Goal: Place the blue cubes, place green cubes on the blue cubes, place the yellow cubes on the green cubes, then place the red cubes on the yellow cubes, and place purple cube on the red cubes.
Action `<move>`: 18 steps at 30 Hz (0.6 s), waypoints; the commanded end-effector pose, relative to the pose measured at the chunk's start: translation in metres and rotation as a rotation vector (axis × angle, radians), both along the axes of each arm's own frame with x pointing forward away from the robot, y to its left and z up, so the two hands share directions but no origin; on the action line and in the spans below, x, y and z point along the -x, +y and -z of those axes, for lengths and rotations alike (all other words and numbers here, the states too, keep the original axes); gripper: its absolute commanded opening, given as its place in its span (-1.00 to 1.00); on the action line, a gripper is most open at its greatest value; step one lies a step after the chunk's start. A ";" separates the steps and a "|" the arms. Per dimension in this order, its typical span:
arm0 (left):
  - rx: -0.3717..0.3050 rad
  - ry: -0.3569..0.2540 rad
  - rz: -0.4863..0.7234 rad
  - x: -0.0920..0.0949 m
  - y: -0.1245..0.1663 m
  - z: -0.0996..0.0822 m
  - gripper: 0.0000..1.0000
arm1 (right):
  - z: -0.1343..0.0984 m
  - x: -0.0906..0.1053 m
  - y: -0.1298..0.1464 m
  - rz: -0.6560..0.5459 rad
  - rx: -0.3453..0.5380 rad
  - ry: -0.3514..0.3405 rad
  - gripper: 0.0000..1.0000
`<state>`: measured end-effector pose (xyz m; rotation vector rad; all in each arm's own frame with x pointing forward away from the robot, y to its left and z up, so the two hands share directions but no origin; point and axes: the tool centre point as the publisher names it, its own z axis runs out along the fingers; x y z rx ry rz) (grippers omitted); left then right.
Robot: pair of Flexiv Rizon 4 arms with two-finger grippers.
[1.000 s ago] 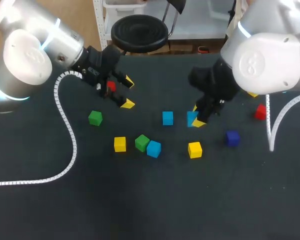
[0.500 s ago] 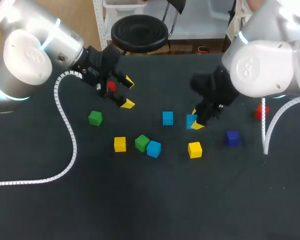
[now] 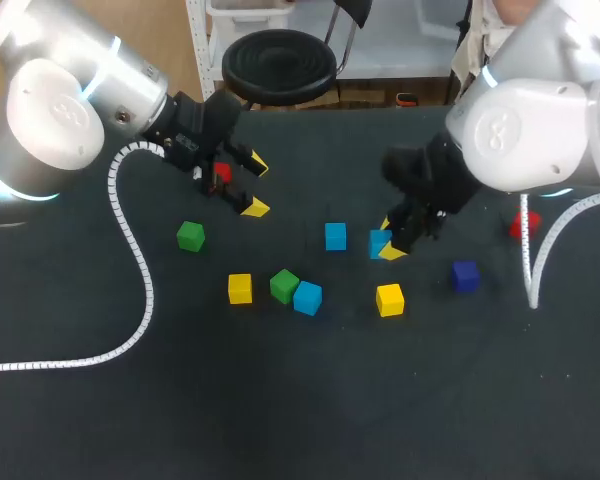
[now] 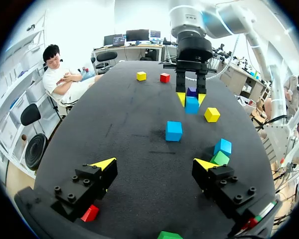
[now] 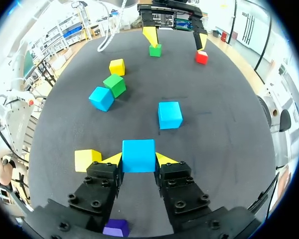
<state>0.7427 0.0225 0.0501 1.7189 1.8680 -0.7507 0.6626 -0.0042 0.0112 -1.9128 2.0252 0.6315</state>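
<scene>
**Step in hand.** The base layer of blue cubes was being laid; no cube stood on another anywhere on the table (image 3: 310, 400).

**Right gripper.** The right gripper (image 5: 138, 160) was clamped on the held blue cube (image 5: 138, 155), with a yellow tip pressed against each of two opposite sides. Whether the cube rested on the table or hung just clear of it could not be told.

**Around that gripper.**
- The second blue cube (image 5: 169, 114) lay a little ahead of the fingers and apart from them.
- The third blue cube (image 5: 101, 98) lay further ahead, touching a green cube (image 5: 114, 85).
- A yellow cube (image 5: 87, 160) sat just beside one finger.
- The purple cube (image 5: 115, 228) lay back under the gripper body.

**Left gripper.** The left gripper (image 4: 154, 167) was well apart from the work. Its fingers were spread wide and held nothing. A red cube (image 4: 90, 213) lay beneath one finger.

**Next move, as judged.** The held blue cube wants setting down close beside the second blue cube, faces square, and only then releasing. The near yellow cube leaves little room on that side, so the fingers should part carefully. The third blue cube must then be drawn off the green cube without dragging it along.
</scene>
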 end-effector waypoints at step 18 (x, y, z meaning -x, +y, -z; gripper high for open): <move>0.000 0.001 0.003 -0.001 0.000 0.000 1.00 | 0.015 -0.012 0.010 -0.045 0.006 0.044 -1.00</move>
